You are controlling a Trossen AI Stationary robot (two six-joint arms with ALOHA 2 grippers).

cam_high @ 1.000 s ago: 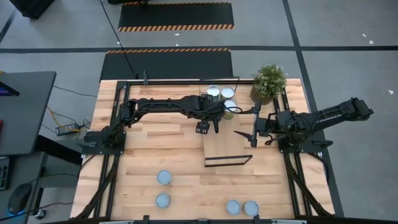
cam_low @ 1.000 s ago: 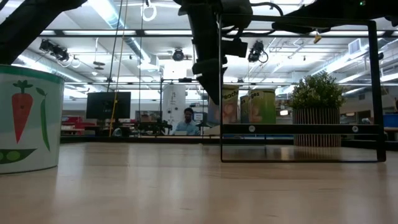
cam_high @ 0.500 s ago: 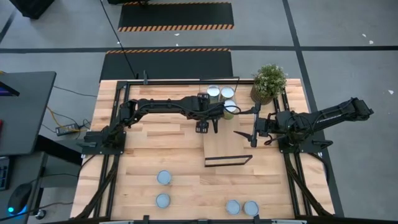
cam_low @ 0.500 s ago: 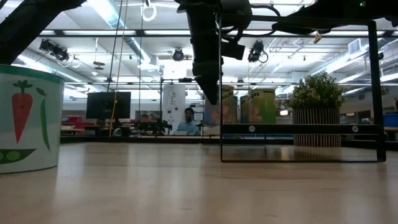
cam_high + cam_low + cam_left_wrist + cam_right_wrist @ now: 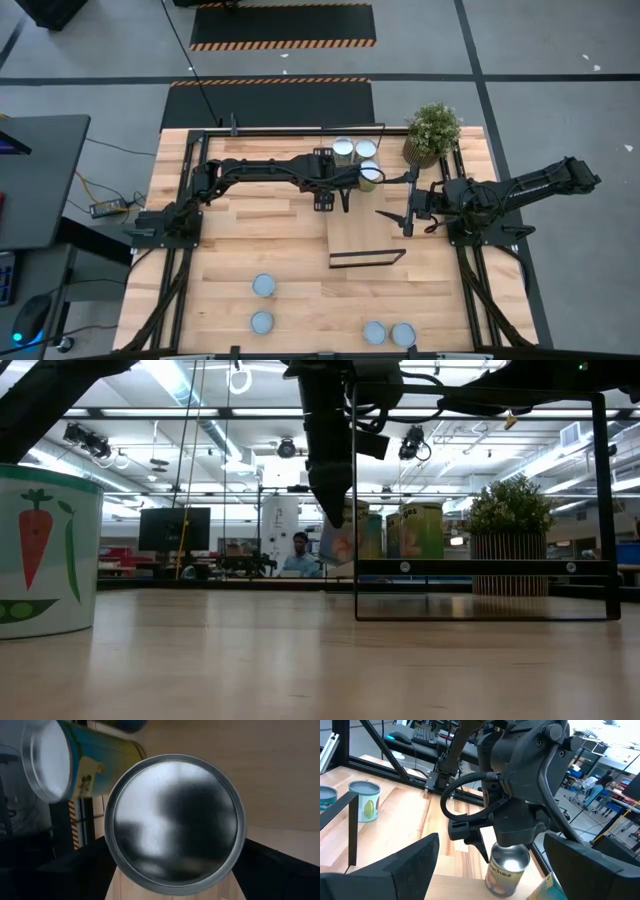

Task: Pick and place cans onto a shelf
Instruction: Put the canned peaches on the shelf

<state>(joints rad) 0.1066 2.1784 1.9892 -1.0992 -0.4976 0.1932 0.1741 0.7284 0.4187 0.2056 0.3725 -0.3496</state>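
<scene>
My left gripper (image 5: 340, 198) reaches over the light-wood shelf (image 5: 365, 238) and is shut on a can (image 5: 507, 870), whose round silver top (image 5: 175, 822) fills the left wrist view. In the high view this can's top shows beside the hand. Two more cans (image 5: 343, 148) (image 5: 367, 150) (image 5: 370, 172) stand on their bases at the shelf's far end. Several others (image 5: 262, 285) (image 5: 403, 334) stand on the tabletop near the front edge. My right gripper (image 5: 395, 218) waits open at the shelf's right side, holding nothing. My left gripper pinches the can by its side wall (image 5: 492, 865), one finger (image 5: 480, 847) on each side just under the top rim. The fingers slant down from the table's left. The can sits tilted. I cannot tell whether its lower end touches the shelf board.
A potted green plant (image 5: 432, 130) stands at the far right corner beside the shelf. The shelf's thin black wire frame (image 5: 367, 258) rises along its near end. One can with a carrot picture (image 5: 45, 550) stands close to the low camera. A person sits far behind the table (image 5: 301, 552).
My left gripper has rolled and tipped above the shelf while shifting slightly left across the table. In the low view its can now shows leaning beside the finger. The right arm has kept still.
</scene>
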